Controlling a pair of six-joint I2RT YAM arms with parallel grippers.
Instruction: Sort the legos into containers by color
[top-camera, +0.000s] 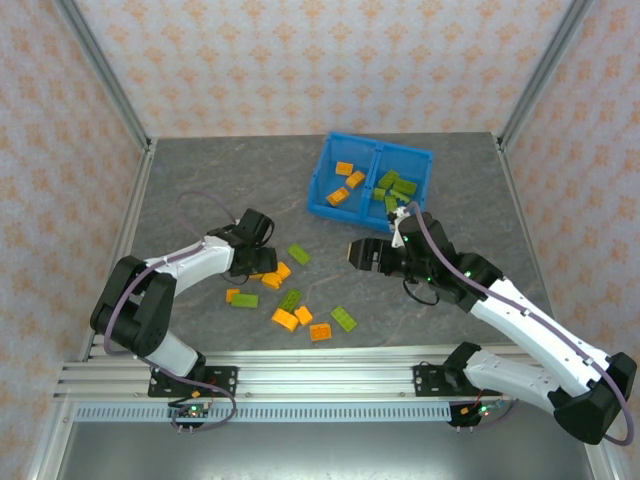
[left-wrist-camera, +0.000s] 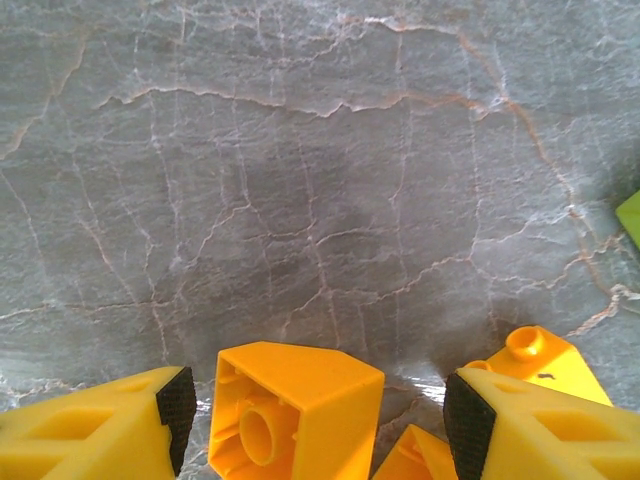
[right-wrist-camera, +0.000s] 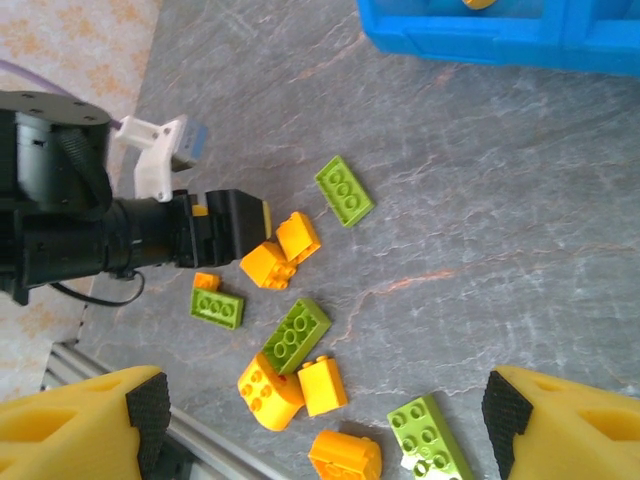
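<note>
The blue bin (top-camera: 318, 178) stands at the back, with orange legos (top-camera: 345, 184) in its left compartment and green legos (top-camera: 398, 187) in its right one. Loose orange and green legos (top-camera: 290, 300) lie scattered on the table's near middle. My left gripper (top-camera: 264, 263) is low on the table and open around an orange lego (left-wrist-camera: 300, 400) that lies on its side. A gap shows between that brick and the right pad (left-wrist-camera: 467, 425). My right gripper (top-camera: 357, 253) hovers open above the table with nothing between its fingers (right-wrist-camera: 148, 410).
In the right wrist view a green lego (right-wrist-camera: 345, 190) lies apart, and several more (right-wrist-camera: 296, 334) cluster below near the aluminium rail (right-wrist-camera: 200, 445). The bin's wall (right-wrist-camera: 480, 40) is at the top. Patterned walls enclose the table.
</note>
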